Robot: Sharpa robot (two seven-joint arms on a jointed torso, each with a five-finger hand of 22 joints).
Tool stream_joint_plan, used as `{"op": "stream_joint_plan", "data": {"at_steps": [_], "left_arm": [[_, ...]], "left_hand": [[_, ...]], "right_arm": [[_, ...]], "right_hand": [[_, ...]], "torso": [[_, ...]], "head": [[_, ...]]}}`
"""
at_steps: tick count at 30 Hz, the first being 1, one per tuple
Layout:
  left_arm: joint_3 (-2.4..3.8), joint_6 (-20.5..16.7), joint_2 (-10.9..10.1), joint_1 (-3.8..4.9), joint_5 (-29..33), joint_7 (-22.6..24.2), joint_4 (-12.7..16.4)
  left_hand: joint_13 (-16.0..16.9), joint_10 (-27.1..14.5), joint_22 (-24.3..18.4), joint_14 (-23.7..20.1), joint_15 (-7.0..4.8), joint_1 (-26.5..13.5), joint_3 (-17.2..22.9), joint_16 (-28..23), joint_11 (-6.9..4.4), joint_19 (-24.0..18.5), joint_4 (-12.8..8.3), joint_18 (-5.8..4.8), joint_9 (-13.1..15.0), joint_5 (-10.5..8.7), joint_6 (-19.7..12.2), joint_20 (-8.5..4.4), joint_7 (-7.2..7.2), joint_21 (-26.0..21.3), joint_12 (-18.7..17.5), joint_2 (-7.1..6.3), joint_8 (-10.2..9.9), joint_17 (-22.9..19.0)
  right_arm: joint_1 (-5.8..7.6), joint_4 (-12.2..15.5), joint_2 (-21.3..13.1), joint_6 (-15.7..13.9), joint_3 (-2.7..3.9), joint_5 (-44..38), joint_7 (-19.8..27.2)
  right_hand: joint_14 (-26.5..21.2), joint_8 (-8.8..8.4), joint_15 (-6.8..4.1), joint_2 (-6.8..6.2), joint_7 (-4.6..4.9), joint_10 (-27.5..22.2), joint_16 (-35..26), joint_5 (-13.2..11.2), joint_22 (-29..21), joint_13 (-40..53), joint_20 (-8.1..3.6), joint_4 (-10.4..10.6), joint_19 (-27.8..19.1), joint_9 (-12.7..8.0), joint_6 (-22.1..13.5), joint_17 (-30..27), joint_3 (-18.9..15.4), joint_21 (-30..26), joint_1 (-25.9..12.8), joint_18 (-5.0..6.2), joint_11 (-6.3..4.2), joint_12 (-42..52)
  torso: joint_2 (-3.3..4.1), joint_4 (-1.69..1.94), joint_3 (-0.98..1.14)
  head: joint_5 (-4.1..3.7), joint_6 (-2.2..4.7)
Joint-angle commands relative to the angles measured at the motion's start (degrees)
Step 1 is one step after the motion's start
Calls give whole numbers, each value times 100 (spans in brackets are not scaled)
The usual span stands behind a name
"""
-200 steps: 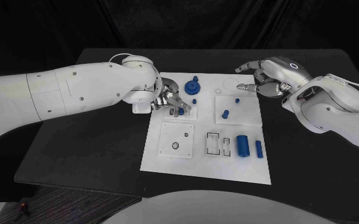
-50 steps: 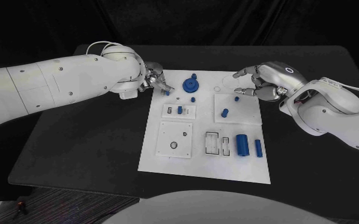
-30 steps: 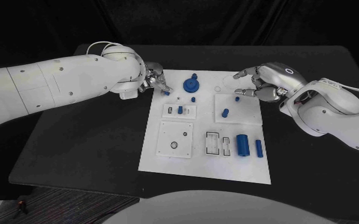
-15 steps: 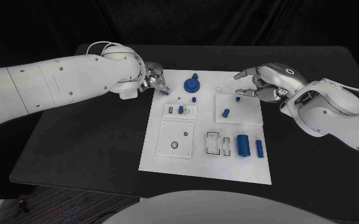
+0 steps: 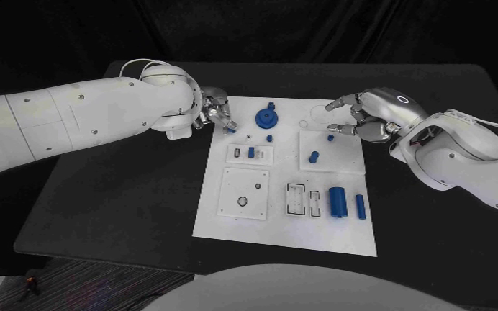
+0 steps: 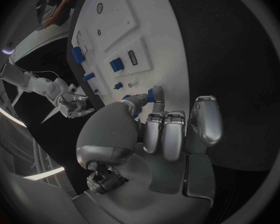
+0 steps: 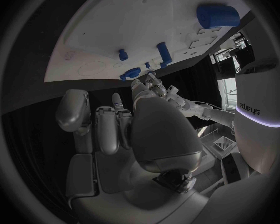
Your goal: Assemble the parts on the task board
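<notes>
The white task board (image 5: 286, 221) lies in the middle of the black table. My left hand (image 5: 213, 113) hovers at the board's far left corner and pinches a small blue part (image 5: 230, 129), seen between its fingertips as the blue part (image 6: 150, 94) in the left wrist view. My right hand (image 5: 363, 120) hangs over the board's far right edge with nothing in it, thumb and fingers apart, just beyond a short blue peg (image 5: 330, 137). A blue gear (image 5: 267, 118) stands at the far middle. Another blue peg (image 5: 312, 157) stands on the same raised plate.
A small blue peg (image 5: 269, 138) and a blue piece in a slotted plate (image 5: 250, 152) lie near the gear. A thick blue cylinder (image 5: 337, 201) and a slim one (image 5: 360, 206) lie at the near right. Bare black table (image 5: 124, 203) surrounds the board.
Since the oldest frame my left hand has moved from the slotted plate to the board's far left corner, where it has just gripped the small part. Over the last second my left hand has closed on the part and moved slightly, while my right hand has stayed still.
</notes>
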Motion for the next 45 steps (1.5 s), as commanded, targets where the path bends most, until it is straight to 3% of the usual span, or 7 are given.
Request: {"op": "stream_joint_plan", "data": {"at_steps": [1, 13, 18, 24, 30, 36, 45], "left_arm": [[4, -87, -30, -12, 362, 85, 66], [6, 49, -305, -1, 560, -262, 575], [7, 178, -377, 1, 569, -400, 699], [6, 252, -433, 3, 572, -503, 819], [6, 253, -466, 2, 550, -539, 909], [5, 235, -500, 1, 540, -535, 969], [3, 170, -504, -7, 537, -497, 989]], "left_hand": [[1505, 607, 613, 605, -12, -37, 168, 15, -30, 5, -104, 32, 12, 58, 33, -29, -5, -14, 20, -13, -31, 1509], [1505, 607, 622, 605, -11, -119, 239, 15, -28, 11, -98, 31, 17, 91, 70, -30, -4, -16, 20, -37, -25, 1509], [1505, 607, 623, 605, -12, -131, 245, 15, -28, 11, -95, 31, 17, 92, 74, -30, -4, -16, 20, -38, -25, 1509], [1505, 607, 621, 605, -12, -137, 252, 15, -29, 8, -95, 32, 16, 95, 75, -30, -5, -21, 20, -39, -26, 1509], [1505, 607, 620, 605, -11, -156, 279, 15, -29, 4, -95, 34, 11, 98, 67, -30, -4, -28, 20, -38, -39, 1509], [1505, 607, 622, 605, -11, -173, 298, 15, -29, 6, -91, 33, 9, 100, 67, -30, -2, -29, 20, -31, -44, 1509], [1505, 607, 617, 605, -10, -198, 320, 15, -26, -4, -82, 37, 7, 99, 69, -29, 1, -43, 20, -21, -49, 1509]], "right_arm": [[-12, 16, -14, 23, 3, -13, -110], [-11, 32, -47, 30, 3, -13, -124], [-11, 34, -52, 25, 3, -13, -127], [-11, 37, -61, 19, 3, -13, -130], [-11, 35, -56, 12, 3, -13, -126], [-11, 27, -42, 13, 3, -13, -124], [-13, 17, -34, 9, 3, -13, -108]], "right_hand": [[356, -23, 41, 21, 7, -29, -28, 37, 743, 642, -8, -31, -39, -9, 14, 592, 8, -50, 24, 119, 5, -29], [351, -34, 39, 23, 2, -42, -46, 45, 736, 624, -8, -42, -47, -15, 5, 575, 10, -79, 35, 124, 2, -43], [349, -37, 38, 21, 0, -40, -51, 50, 736, 626, -8, -41, -46, -17, 1, 570, 7, -77, 32, 124, 1, -41], [348, -41, 38, 21, -1, -43, -54, 55, 734, 622, -8, -42, -48, -19, -3, 568, 6, -85, 32, 125, -1, -45], [348, -41, 38, 21, -1, -43, -54, 55, 734, 622, -8, -42, -48, -19, -3, 568, 6, -85, 32, 125, -1, -45], [348, -41, 38, 21, -1, -43, -54, 55, 734, 622, -8, -42, -48, -19, -3, 568, 6, -85, 32, 125, -1, -45], [347, -45, 37, 19, -4, -47, -59, 63, 733, 617, -8, -44, -50, -22, -7, 563, 5, -92, 33, 126, -2, -49]], "torso": [[3, -1, -2], [-4, -8, 3], [-4, -7, 4], [-12, -3, 16], [-11, 0, 3], [-9, -16, 1], [-3, 2, 1]], "head": [[-20, 0], [-12, 0], [-42, 0], [-42, 0], [-17, 0], [15, 0], [4, 0]]}}
